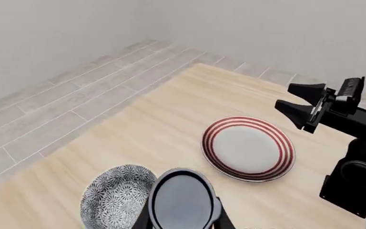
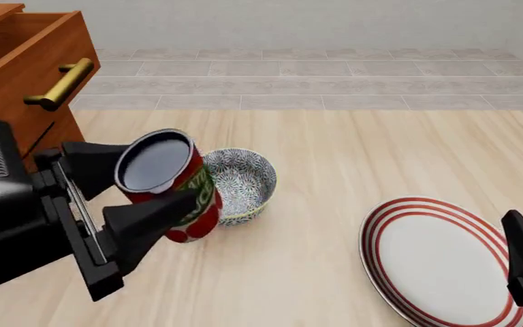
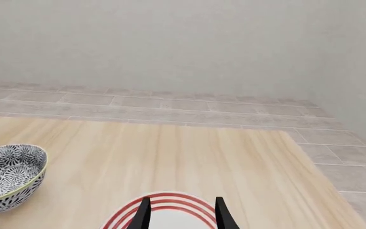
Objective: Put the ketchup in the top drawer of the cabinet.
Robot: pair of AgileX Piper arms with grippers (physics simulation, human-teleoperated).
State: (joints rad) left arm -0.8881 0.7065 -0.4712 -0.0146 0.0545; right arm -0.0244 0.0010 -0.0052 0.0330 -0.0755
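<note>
Ketchup [image 2: 172, 185] is sitting clamped between the left gripper's [image 2: 144, 187] two black fingers [image 2: 98, 163], tilted, its dark top facing the front camera and its red label showing below. Whether it is touching the table [image 2: 334, 204] I cannot tell; it looks lifted. In the left wrist view the can's [image 1: 181, 200] dark top is filling the space between the fingers. Just right of the can, a grey patterned bowl [image 2: 239, 182] is resting on the table, close beside it or touching. At far left, the cabinet [image 2: 25, 82] is standing with its top drawer [image 2: 39, 51] pulled out, brass handle [image 2: 60, 84] facing right. The can is hanging near and right of that drawer, outside it. At near right, a white plate with red rings [image 2: 438, 262] is lying flat on the table. The right gripper [image 3: 180, 212] is hovering over the plate's [image 3: 170, 202] right edge, fingers spread apart and holding nothing; the left wrist view is showing it [image 1: 300, 106] open too.
</note>
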